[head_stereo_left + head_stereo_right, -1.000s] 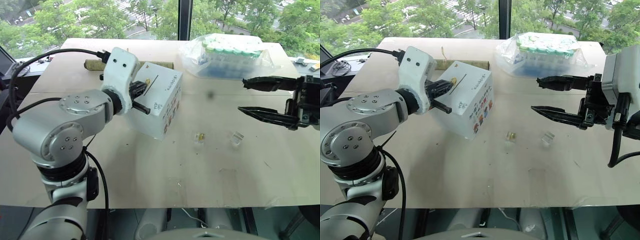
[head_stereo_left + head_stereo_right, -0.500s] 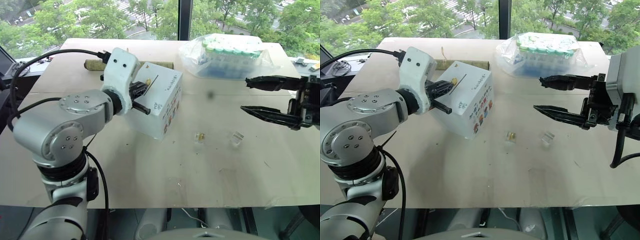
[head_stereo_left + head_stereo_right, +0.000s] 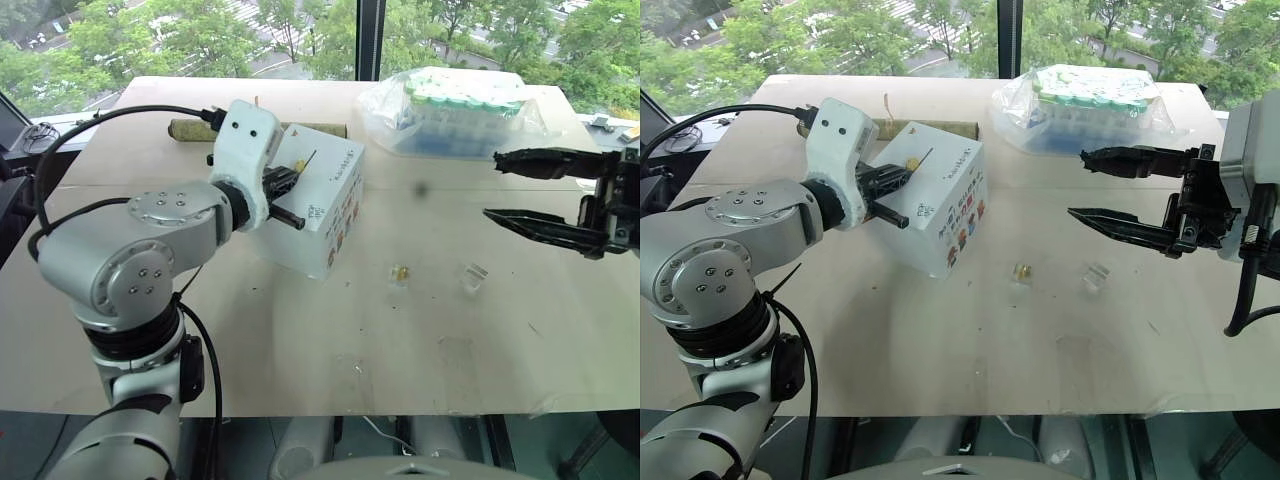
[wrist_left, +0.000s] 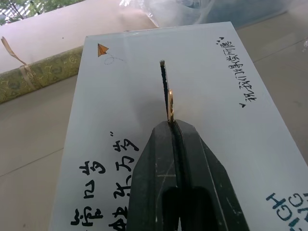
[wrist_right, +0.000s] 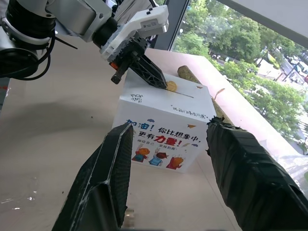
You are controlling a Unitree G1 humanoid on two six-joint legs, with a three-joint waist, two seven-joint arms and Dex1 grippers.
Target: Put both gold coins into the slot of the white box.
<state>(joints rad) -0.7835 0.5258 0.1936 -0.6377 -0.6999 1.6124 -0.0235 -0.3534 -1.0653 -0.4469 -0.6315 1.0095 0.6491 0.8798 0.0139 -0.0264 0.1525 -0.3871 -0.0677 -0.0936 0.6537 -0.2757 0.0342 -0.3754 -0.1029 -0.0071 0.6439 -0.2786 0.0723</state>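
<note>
The white box [image 3: 325,205] with black handwriting stands on the table, its top tilted toward me. My left gripper [image 4: 172,126] hovers over that top face, shut on a gold coin [image 4: 170,102] held on edge along the near end of the dark slot [image 4: 164,79]. From the side, the coin [image 5: 171,86] juts from the left gripper [image 5: 163,83] just above the box top. A second gold coin [image 3: 400,272] lies on the table to the right of the box. My right gripper [image 3: 495,187] hangs open and empty in the air at the right.
A clear plastic bag of green-capped tubes [image 3: 455,108] lies at the back right. A greenish rolled scroll [image 3: 195,129] lies behind the box. A small clear plastic holder [image 3: 471,274] sits near the loose coin, and another clear piece [image 3: 459,346] lies nearer the front edge.
The left gripper stays over the slot with the coin. The right gripper has drifted slightly upward.
</note>
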